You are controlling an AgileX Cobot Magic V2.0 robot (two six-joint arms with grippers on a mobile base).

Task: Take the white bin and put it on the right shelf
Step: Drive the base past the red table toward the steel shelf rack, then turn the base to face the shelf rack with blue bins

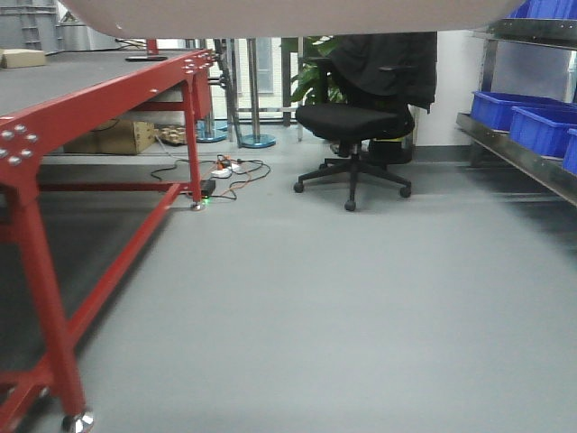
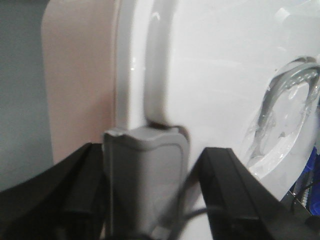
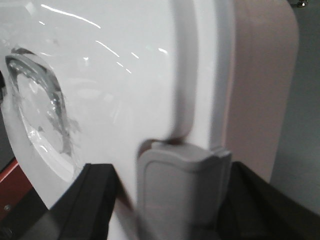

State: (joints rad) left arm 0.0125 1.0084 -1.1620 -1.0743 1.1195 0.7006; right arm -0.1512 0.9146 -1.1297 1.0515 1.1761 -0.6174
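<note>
I am seeing the white bin (image 1: pixel 270 13) hanging in the air at the very top of the front camera, its pinkish underside cutting across the frame above the grey floor (image 1: pixel 315 316). Its glossy white lid (image 2: pixel 225 75) is filling both wrist views, and the recessed handle (image 2: pixel 285 115) is showing toward the lid's middle. The left claw (image 2: pixel 156 149) is grasping the bin at one end. Its black fingers are straddling the grey left latch (image 2: pixel 145 180), with one finger lying against it. The right claw (image 3: pixel 169 167) is clenching the opposite end in the same way, around the grey right latch (image 3: pixel 182 195).

The right shelf (image 1: pixel 505 150) is sitting at the right edge of the front view, well apart from the bin and lower in the frame, and it is carrying blue bins (image 1: pixel 509 108). On the left the red-framed table (image 1: pixel 108 104) is standing. Beyond it a black office chair (image 1: pixel 356 122) is sitting on the floor and loose cables (image 1: pixel 230 171) are lying there.
</note>
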